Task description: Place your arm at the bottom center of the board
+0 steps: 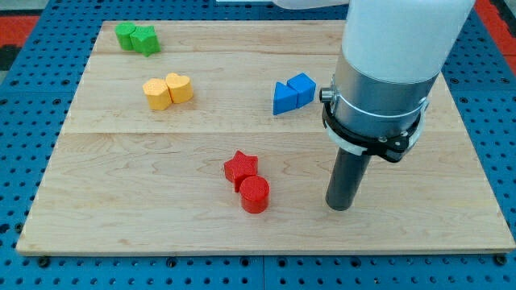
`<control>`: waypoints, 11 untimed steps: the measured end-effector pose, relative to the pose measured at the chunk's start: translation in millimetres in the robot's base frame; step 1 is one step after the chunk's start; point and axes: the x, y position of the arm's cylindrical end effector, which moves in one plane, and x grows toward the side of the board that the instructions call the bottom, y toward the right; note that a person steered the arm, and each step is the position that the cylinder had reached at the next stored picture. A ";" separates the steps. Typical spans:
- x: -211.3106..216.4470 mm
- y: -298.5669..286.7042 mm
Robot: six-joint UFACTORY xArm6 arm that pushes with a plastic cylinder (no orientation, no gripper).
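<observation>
Pale wood planks make up the board (105, 185), which is laid on a blue pegboard surface (32, 105) that shows past every edge.

Near the board's top left corner two green blocks (135, 38) are set touching each other; their exact shapes cannot be made out. Below them and a little toward the view's right, two yellow blocks (168, 90) are pressed side by side. Near the middle of the board a red star (240, 167) is seen, with a red cylinder (255, 194) touching it on the side toward the bottom edge. Toward the top edge and right of centre, two blue blocks (292, 93) are joined, the left one wedge-like.

Right of the red pair, my tip (339, 208) is planted on the wood, near the bottom edge and right of its centre, close to the red cylinder yet apart from it. No jaws are carried; only a straight dark rod under a grey and white housing (387, 72) is shown.
</observation>
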 end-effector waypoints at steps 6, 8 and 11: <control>44.0 0.0; 58.5 -10.6; 11.8 -93.2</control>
